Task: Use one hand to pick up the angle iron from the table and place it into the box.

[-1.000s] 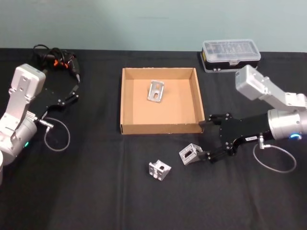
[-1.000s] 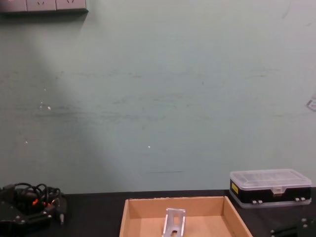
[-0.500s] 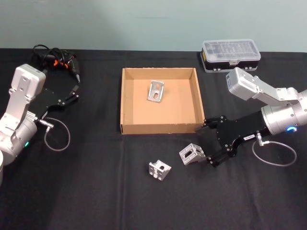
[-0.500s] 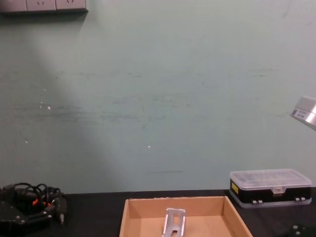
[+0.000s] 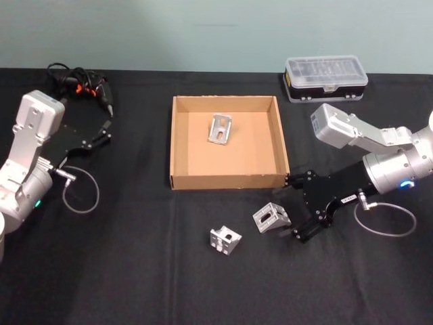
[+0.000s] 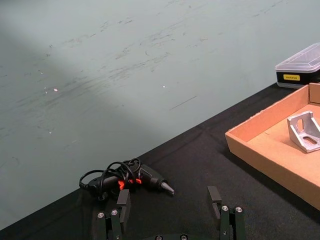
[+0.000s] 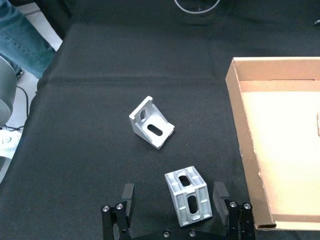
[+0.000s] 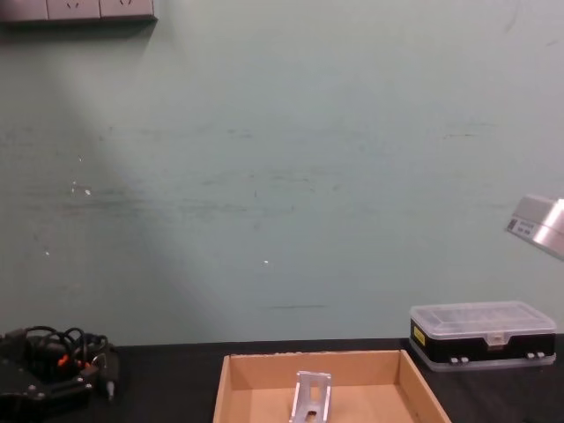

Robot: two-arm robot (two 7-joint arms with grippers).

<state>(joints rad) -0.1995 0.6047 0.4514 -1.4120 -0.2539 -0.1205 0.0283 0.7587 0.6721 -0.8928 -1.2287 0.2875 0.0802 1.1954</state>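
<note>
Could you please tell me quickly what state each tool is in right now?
Left tool: open, holding nothing.
Right tool: open, straddling an angle iron, not gripping it.

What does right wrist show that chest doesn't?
Right wrist, not chest: two angle irons on the table, the near iron between the right gripper's open fingers, the far iron lying free. Chest, not right wrist: case, cable clump, sockets. Both: box, table.
</note>
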